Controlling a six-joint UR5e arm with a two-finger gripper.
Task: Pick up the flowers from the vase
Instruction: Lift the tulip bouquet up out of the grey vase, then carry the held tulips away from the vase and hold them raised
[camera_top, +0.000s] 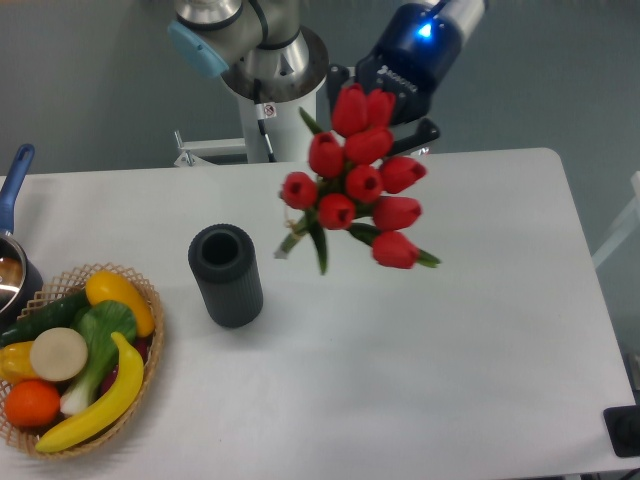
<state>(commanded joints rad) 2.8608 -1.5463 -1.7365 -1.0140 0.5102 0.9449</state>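
Hanging from gripper (385, 95), flowers (357, 180), clear of vase (227, 275), basket (150, 325) holding produce

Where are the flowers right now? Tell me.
The flowers hang in the air, held by the pincer, in the upper middle of the camera view. They are out of the vase, up and to its right.

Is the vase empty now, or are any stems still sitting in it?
Empty. The vase stands upright with a dark, bare opening, while the flowers hang in the air to its right, stems clear of its rim, held by the gripper.
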